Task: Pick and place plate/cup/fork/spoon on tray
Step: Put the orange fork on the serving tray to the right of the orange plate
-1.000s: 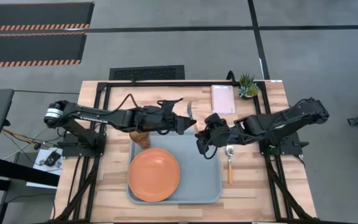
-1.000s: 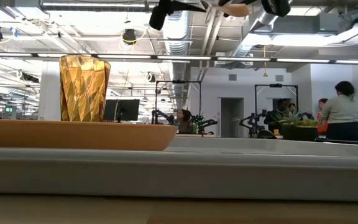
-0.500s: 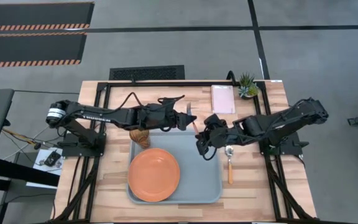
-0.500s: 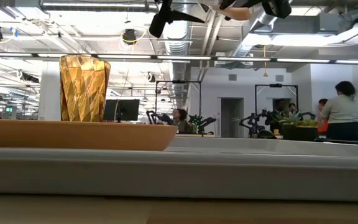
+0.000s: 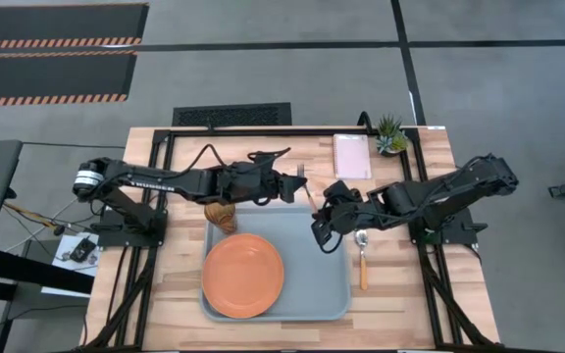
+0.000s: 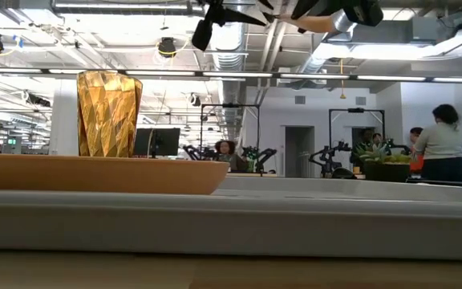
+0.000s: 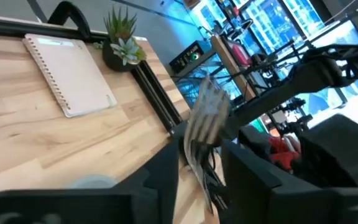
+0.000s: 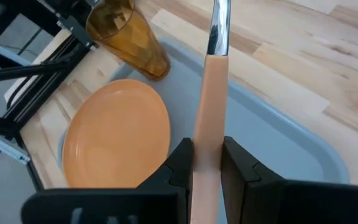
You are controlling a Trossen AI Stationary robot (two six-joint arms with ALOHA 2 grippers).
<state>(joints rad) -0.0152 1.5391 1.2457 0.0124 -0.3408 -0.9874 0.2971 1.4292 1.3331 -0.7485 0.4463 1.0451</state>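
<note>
The fork (image 5: 306,186) hangs above the table just beyond the tray's far rim, held by my right gripper. My left gripper (image 5: 295,184) reaches in from the left and is closing on its metal end. My right gripper (image 5: 320,222) is shut on its orange handle (image 6: 315,12). The orange plate (image 5: 243,276) lies flat on the pale tray (image 5: 317,289). The amber cup (image 5: 222,214) stands upright in the tray's far left corner. The spoon (image 5: 362,257) lies on the wood right of the tray. My left gripper has the fork's tine end (image 7: 202,118) between its two fingers (image 7: 166,171), which come level from the table's left and lie across the fork. The fork is clear of the table. My right gripper pinches the orange handle (image 8: 207,146) between its two fingers (image 8: 180,167). It comes from the table's right, and the fork runs forward along the fingers, its metal neck (image 8: 219,25) pointing away, lifted clear above the tray.
A pale pink notebook (image 5: 352,155) and a small potted plant (image 5: 391,137) sit at the table's far right. Black frame rails (image 5: 155,284) run along both sides. People stand in the room beyond (image 6: 439,140).
My left gripper has moved a little toward the fork and its open fingers are closing around the fork's tine end. My right gripper has kept the fork still in the air.
</note>
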